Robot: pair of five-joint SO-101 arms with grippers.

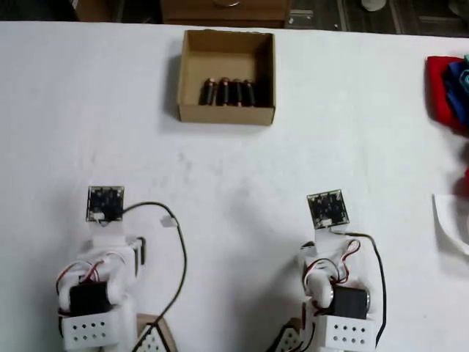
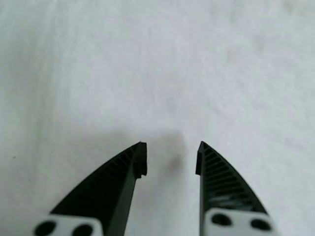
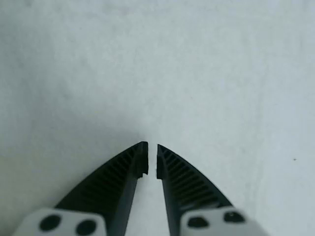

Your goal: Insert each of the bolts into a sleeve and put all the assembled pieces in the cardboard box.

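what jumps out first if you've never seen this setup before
The cardboard box at the far middle of the white table draws the eye, with four dark assembled pieces lying side by side inside it. Over bare table, the left gripper hangs open and the right gripper is shut, both holding nothing. A red and blue cloth sits at the high view's right edge.

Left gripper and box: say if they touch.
Apart. Left wrist view: left gripper over bare table; high view: box clear of both arms.
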